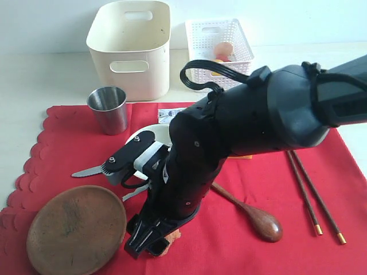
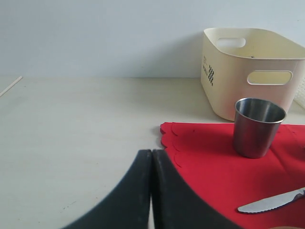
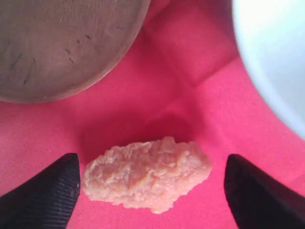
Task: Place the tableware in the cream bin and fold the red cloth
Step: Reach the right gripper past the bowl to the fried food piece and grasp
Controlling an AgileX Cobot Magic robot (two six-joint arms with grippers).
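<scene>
Straddling the crumbly orange food lump on our red fabric cloth, right gripper gapes, likely clearing it; left gripper clenched empty.

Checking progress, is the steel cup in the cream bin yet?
No, the steel cup stands on the red cloth outside the cream bin.

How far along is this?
Done: some food in the white basket. In hand: open right gripper brackets an orange food piece on the red cloth. To do: cup, knife, plate, spoon, chopsticks, bowl all on the unfolded cloth, none visible in the cream bin.
</scene>
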